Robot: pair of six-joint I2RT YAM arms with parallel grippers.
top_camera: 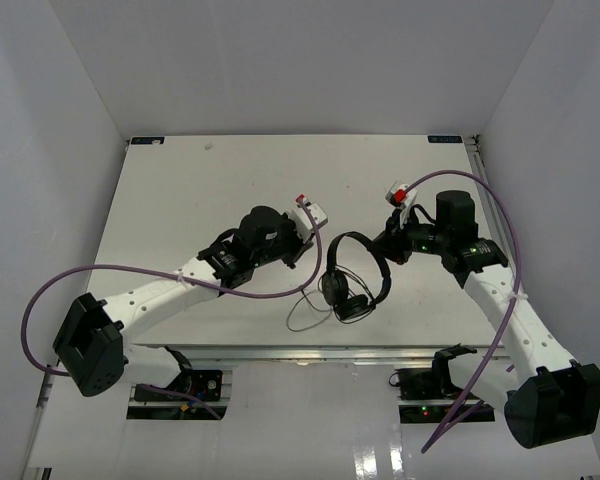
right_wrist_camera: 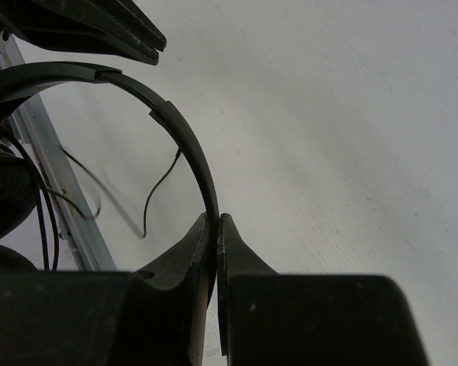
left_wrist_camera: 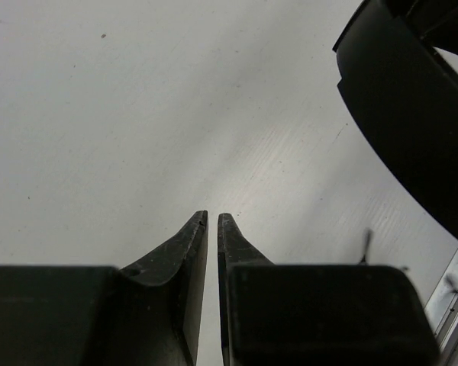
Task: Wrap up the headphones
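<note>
The black headphones (top_camera: 356, 280) are held just above the middle of the table, earcups toward the near edge, their thin cable (top_camera: 305, 312) looping to the left. My right gripper (top_camera: 390, 242) is shut on the thin headband (right_wrist_camera: 175, 122); the band runs between its fingertips in the right wrist view (right_wrist_camera: 216, 221). An earcup (right_wrist_camera: 4, 202) and the cable (right_wrist_camera: 156, 191) show at the left there. My left gripper (top_camera: 306, 243) is shut and empty, just left of the headband. In the left wrist view (left_wrist_camera: 212, 217) a black curved part of the headphones (left_wrist_camera: 412, 114) fills the upper right.
The white table (top_camera: 200, 190) has white walls on three sides. Purple robot cables (top_camera: 130, 270) arc beside both arms. A metal rail (right_wrist_camera: 57, 175) runs along the table's near edge. The left gripper's dark body (right_wrist_camera: 99, 23) shows at the top of the right wrist view.
</note>
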